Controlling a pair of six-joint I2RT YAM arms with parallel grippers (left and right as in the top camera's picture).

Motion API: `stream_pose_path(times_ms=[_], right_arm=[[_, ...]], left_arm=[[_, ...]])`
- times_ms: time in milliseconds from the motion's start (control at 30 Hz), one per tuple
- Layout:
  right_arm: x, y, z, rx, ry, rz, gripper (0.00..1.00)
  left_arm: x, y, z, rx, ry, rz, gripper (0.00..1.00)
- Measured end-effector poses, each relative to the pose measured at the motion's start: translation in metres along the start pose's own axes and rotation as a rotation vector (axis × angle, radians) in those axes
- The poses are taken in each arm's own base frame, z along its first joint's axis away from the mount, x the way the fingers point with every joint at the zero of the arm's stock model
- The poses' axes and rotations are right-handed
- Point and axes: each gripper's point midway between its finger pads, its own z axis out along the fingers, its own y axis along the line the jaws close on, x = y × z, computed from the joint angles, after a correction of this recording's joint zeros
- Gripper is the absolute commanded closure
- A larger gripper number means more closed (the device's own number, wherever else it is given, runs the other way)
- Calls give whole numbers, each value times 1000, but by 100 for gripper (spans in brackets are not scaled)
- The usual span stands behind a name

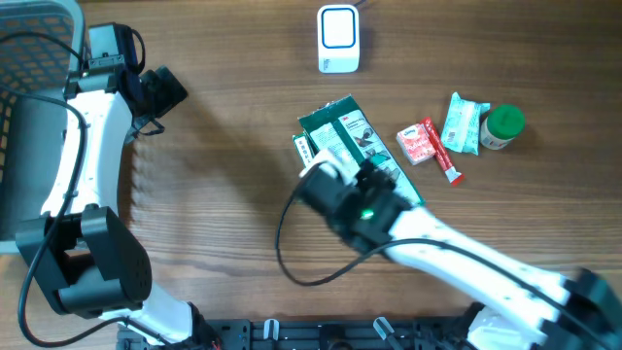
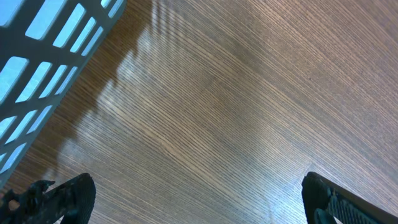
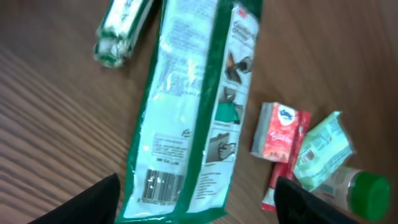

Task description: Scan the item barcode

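Right wrist view first: shows the right gripper spread wide, clasping nothing, straddling one end of the green package without visibly pressing on it. Lies flat on the table, near the middle, printed side up, with the barcode at the end nearest the fingers.

Looks light, thin and floppy, a glossy film wrapper; likely to sag and slide if pinched at a corner. Better taken across the narrow width, close to one end yet clear of the barcode. Firm enough to stop slipping, gentle enough not to crumple the print.

Just beside the package's other end, a small green-and-white roll. Further toward the right edge, bunched together: a red packet, a thin red tube, a pale teal packet and a green-capped jar.

Up by the far edge in the overhead view, a white scanner, well apart from the package.

Over by the left edge, the left gripper, likewise fully parted and empty above bare wood, next to a slatted basket.
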Motion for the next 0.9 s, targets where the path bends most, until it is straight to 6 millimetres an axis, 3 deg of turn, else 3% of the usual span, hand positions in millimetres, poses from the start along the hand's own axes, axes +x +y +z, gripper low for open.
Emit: stream_pose_path(times_ms=[167, 467, 667, 800, 900], right_arm=[[11, -44, 1, -123, 9, 266, 16], [43, -57, 33, -360, 141, 500, 15], [64, -44, 69, -413, 288, 554, 14], [80, -19, 91, -471, 402, 566, 13], [90, 4, 93, -565, 478, 579, 13]], left_arm=[[0, 0, 0, 0, 0, 0, 0], [0, 0, 0, 0, 1, 0, 0], [0, 0, 0, 0, 0, 0, 0], [0, 0, 0, 0, 0, 0, 0], [0, 0, 0, 0, 0, 0, 0]])
